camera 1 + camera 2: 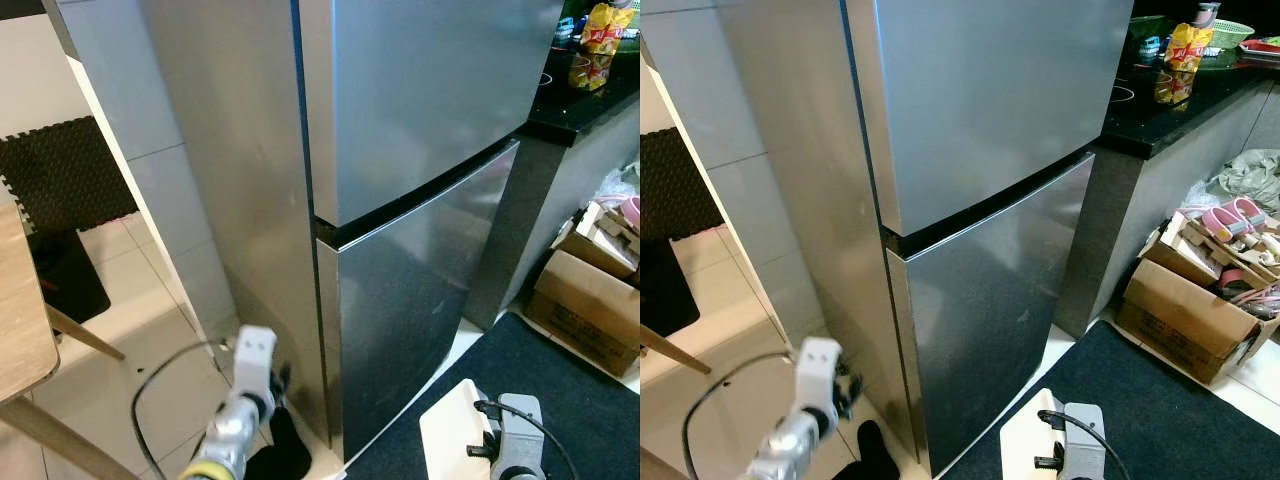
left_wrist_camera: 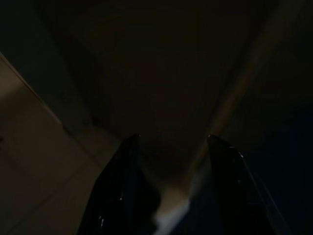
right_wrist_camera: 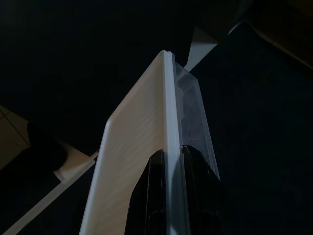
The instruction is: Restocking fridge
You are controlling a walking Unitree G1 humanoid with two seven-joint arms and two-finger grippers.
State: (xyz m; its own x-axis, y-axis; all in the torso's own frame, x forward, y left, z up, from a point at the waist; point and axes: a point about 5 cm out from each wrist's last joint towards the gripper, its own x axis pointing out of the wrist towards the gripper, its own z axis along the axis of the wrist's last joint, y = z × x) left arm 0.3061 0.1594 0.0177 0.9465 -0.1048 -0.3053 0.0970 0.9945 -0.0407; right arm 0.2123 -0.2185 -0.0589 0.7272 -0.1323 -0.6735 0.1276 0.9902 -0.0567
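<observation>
We face the closed fridge (image 1: 400,200). Our right gripper (image 3: 168,161), low right, has fingers clamped on a white container (image 3: 142,161). Left gripper (image 2: 171,161) low, fingers apart, empty.

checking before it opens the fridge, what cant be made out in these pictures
- Fridge contents: both doors shut in the eye views.
- White container contents: right wrist view shows its outside only, clamped in the right pincer.
- Left pincer surroundings: left wrist view too dark.
- Cardboard box items: small, cut off.
</observation>
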